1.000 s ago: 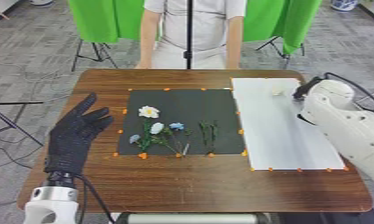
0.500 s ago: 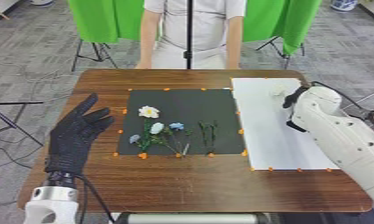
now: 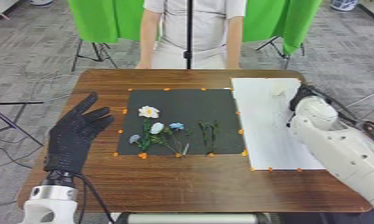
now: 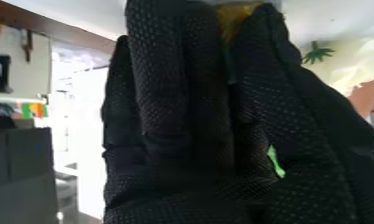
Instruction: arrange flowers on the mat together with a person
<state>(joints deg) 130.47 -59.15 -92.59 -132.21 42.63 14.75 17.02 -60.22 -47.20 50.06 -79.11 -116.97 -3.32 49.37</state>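
On white mat [image 3: 277, 135], far end: pale flower [image 3: 278, 90] near right hand [image 3: 299, 96], grasp indeterminable | Left hand [image 3: 74, 131]: fingers relaxed, over desk [image 3: 183, 185] | Hazard: low sideways sweep by right hand could crush petals.

On the black mat [image 3: 179, 100], an open white flower [image 3: 149, 112] lies toward the left edge, with a paler, fuller bloom [image 3: 157, 128], a light-blue one [image 3: 176, 126] and a grey-blue one [image 3: 135, 138] nearer the near edge. Bare green stems [image 3: 207, 134] lie right of them; another white flower [image 3: 278, 89] lies near the white sheet's [image 3: 268, 130] far edge.
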